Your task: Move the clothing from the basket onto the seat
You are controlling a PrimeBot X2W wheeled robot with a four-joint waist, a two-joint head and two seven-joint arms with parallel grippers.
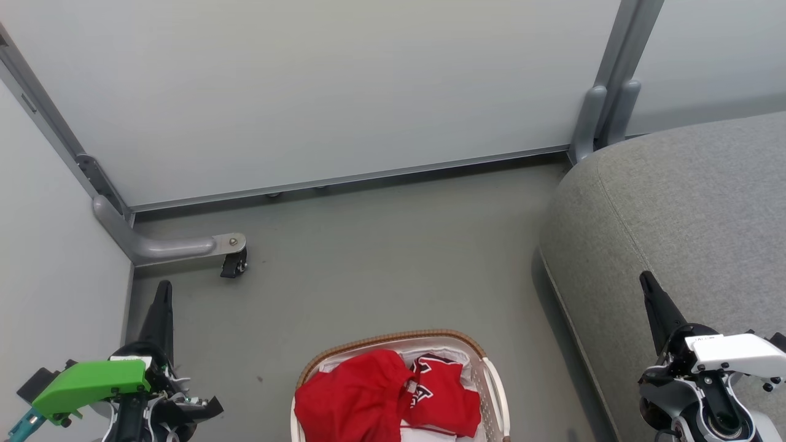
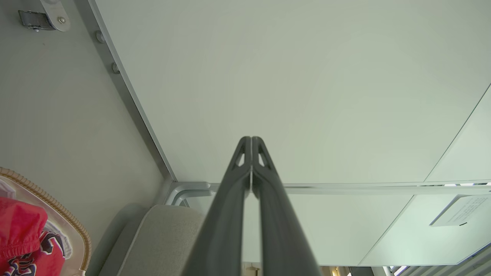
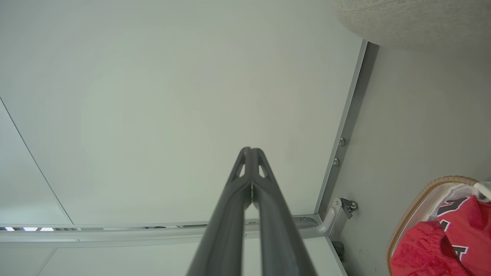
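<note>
Plain grey floor [image 1: 381,258] in front of me, soft even light. Small black caster [image 1: 234,265] on a metal foot [image 1: 178,247] sits in the corner. Behind the caster is a white back panel [image 1: 307,92], left of it a side panel [image 1: 55,276], far right of it a grey post [image 1: 605,110].

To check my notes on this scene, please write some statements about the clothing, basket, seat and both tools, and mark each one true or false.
1. The clothing lies in the basket. True.
2. The left tool holds clothing. False: it is shut on nothing, away from the basket.
3. The seat is on the robot's right of the basket. True.
4. The right tool is open. False: it is shut.
</note>
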